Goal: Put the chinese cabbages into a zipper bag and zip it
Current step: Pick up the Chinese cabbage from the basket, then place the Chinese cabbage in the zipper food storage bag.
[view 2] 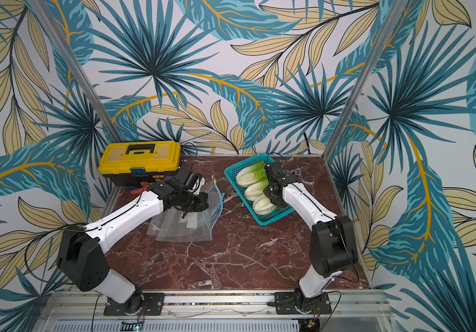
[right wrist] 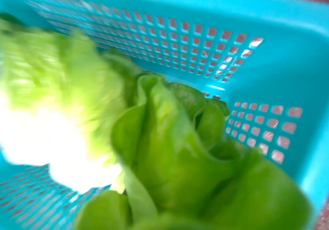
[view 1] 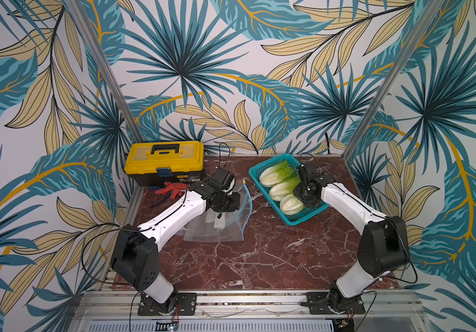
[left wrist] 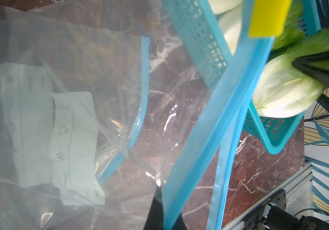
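Three chinese cabbages lie side by side in a teal basket at the back right, seen in both top views. My right gripper reaches into the basket at their leafy ends. In the left wrist view its black fingers sit on either side of the front cabbage, closed on its green top. Leaves fill the blurred right wrist view. My left gripper is shut on the zipper bag's blue zip strip, holding that edge up. The clear zipper bag gapes toward the basket.
A yellow toolbox stands at the back left, with a red glove in front of it. The bag's yellow slider sits at the far end of the zip. An aluminium rail runs along the front edge. Walls close in on three sides.
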`<state>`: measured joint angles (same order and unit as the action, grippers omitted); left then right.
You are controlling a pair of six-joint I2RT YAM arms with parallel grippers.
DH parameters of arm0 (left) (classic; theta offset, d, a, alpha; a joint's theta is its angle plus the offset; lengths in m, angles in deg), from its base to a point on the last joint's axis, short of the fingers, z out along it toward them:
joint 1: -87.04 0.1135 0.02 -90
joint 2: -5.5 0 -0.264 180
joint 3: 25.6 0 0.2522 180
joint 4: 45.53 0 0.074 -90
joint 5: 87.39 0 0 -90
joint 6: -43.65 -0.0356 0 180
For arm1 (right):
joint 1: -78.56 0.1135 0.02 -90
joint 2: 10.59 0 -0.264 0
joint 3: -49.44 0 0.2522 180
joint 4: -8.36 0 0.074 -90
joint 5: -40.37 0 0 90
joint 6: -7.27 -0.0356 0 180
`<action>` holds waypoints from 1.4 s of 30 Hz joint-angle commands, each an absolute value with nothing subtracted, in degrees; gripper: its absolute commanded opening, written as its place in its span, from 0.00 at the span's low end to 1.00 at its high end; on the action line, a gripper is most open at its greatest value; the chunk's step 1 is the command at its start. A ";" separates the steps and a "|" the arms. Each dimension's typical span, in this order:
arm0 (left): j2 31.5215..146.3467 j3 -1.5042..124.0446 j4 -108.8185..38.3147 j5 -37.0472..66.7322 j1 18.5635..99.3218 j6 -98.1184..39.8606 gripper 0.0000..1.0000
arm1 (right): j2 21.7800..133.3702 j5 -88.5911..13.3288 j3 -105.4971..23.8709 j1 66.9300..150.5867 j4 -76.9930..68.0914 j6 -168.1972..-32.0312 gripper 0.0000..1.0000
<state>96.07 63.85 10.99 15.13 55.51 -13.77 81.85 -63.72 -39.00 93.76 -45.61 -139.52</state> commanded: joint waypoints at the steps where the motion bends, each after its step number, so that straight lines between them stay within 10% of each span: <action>1: 94.98 65.66 10.88 16.20 56.18 -12.46 0.00 | 78.59 -63.11 -36.34 95.56 -43.87 -137.88 0.33; 24: 99.19 71.92 11.53 21.07 57.59 -2.36 0.00 | 65.64 -90.96 -34.79 126.62 -2.07 -118.37 0.17; 42: 96.55 75.54 11.45 22.22 58.13 -0.82 0.00 | 67.41 -95.56 -19.46 131.25 4.51 -114.04 0.15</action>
